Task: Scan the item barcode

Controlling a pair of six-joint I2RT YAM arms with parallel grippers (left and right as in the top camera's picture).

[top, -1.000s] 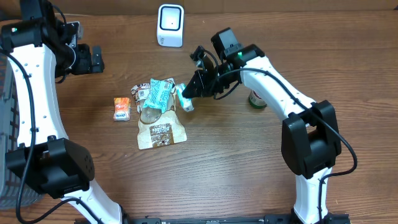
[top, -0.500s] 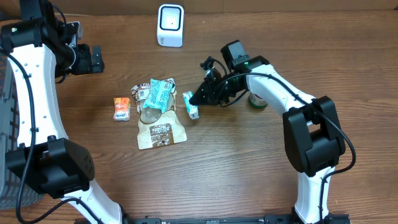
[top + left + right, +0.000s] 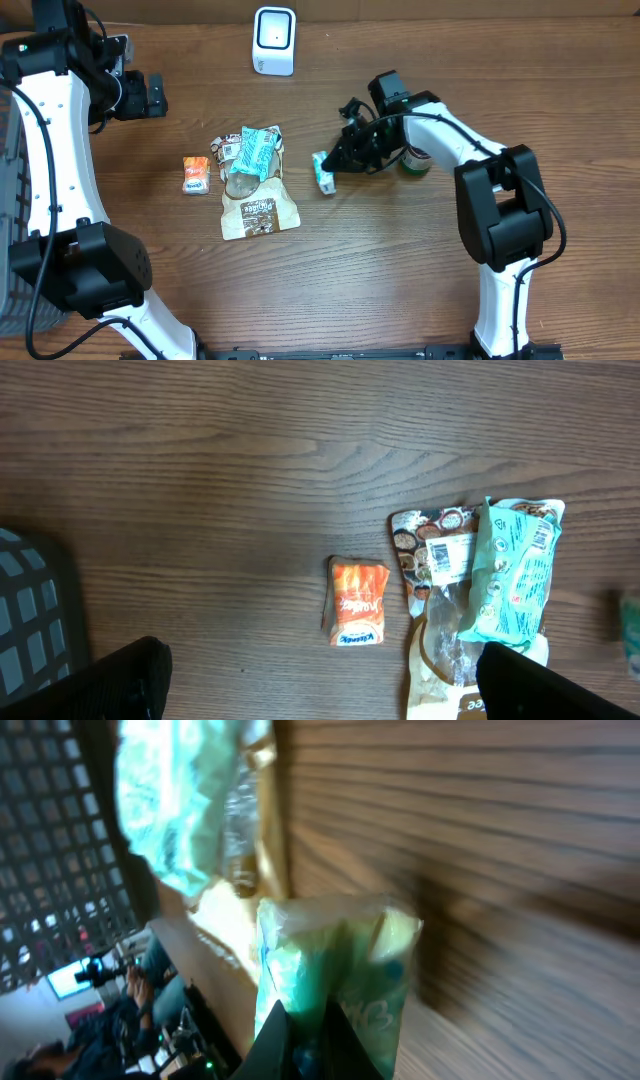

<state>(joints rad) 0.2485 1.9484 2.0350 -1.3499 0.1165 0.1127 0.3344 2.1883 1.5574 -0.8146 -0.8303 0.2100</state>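
At frame centre the right gripper [image 3: 335, 163] is clamped on a small green packet [image 3: 322, 172], just right of the pile of pouches [image 3: 255, 175]. Farther back, the left gripper [image 3: 157, 95] hangs with jaws wide apart at upper left. The scanner [image 3: 274, 40] stands at top centre.

Robot lab, 2 arms [image 3: 440, 125], wooden table [image 3: 350, 280] (white scanner [image 3: 274, 40])

Matt wood-grain table [image 3: 350, 280], glossy crinkled plastic packet [image 3: 323, 171], smooth white plastic scanner [image 3: 274, 40]
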